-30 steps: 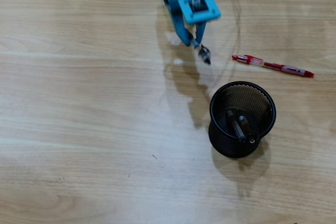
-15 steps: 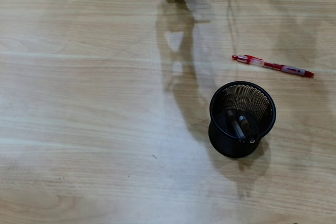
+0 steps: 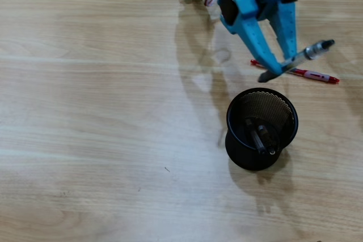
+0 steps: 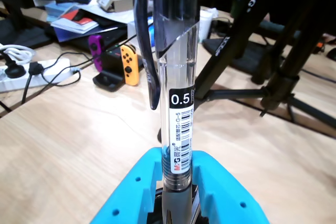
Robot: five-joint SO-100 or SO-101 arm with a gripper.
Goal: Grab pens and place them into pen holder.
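— Pen (image 3: 298,56): clamped between the blue gripper (image 3: 282,67) fingers, closed tight on the barrel near its dark grip end. Hangs above the counter toward the far right corner in the overhead view, tilted, cap end pointing at the right edge.

— Confirmed from the wrist view: clear barrel (image 4: 178,93) rising straight out of the closed blue fingers (image 4: 131,192), label reading 0.5, black clip alongside. Looks light, stiff, smooth plastic. Probably slippery?

— Likely so. Hard glossy barrel, thin, easy to pivot in a two-point pinch. Held off-centre too, so most of the length sticks out one side; could swing when tipped upright.

— Better hold nearer the middle, or on the rubbery grip section if reachable. Not fragile, though; should survive a drop into the cup.

— Agreed. Next outward: red pen (image 3: 309,74) lying flat on the counter just beyond the fingertips, near the right edge, partly crossed by the held pen in the overhead view.

— Then the pen holder (image 3: 261,129), black mesh, right of centre, closer to the near edge than the gripper. Leaning or upright?

— Cannot tell for sure; mouth faces the camera. Two dark pens (image 3: 260,138) already inside. Light mesh, so a careless nudge might tip it.
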